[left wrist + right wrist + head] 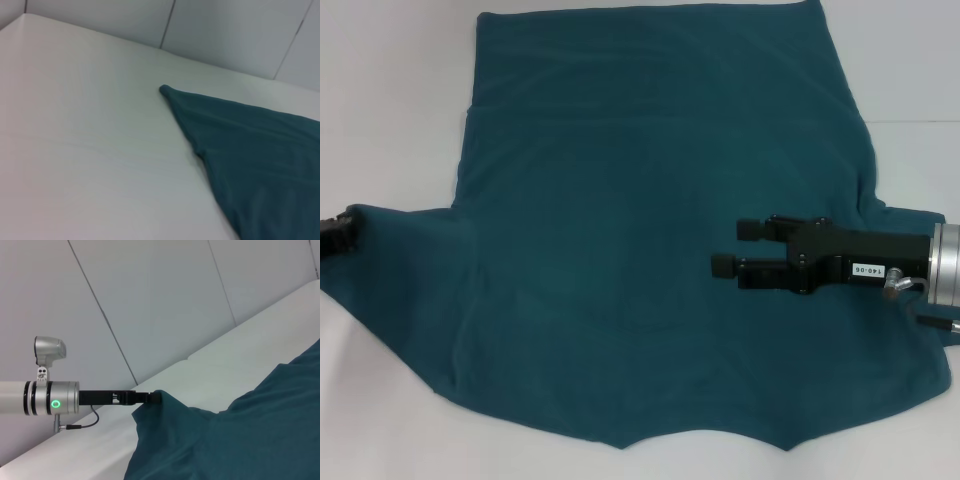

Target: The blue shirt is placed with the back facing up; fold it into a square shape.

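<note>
Jaws apart, right gripper [725, 248] hovers over fleecy blue shirt [620, 260].

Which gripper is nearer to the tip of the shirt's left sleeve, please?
Left. The left gripper sits right at the sleeve tip of the blue shirt, apparently pinching it. The right gripper hovers open over the shirt's right side, far across the body.

White table [390, 100] carries the blue shirt [650, 250], spread flat and covering most of it.
</note>
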